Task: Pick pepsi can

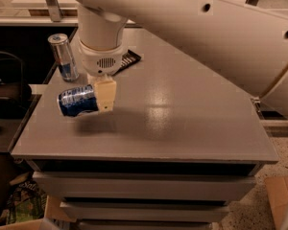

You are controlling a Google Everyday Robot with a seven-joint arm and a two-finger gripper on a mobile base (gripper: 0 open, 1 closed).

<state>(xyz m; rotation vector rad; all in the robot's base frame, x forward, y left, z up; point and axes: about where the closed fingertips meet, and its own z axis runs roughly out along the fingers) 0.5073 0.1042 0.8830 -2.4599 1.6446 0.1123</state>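
The pepsi can (77, 100), dark blue with white print and a silver end, lies on its side, tilted, in my gripper (101, 98). The gripper comes down from the big white arm and is shut on the can's right end. One tan finger (107, 94) shows in front of the can; the other is hidden behind it. The can hangs a little above the grey table (182, 109) near its left edge, with its shadow on the tabletop below.
A taller slim silver-and-blue can (65, 56) stands upright at the table's back left corner. A flat black object (127, 60) lies behind the gripper. The table's left edge and a dark drop lie just beside the held can.
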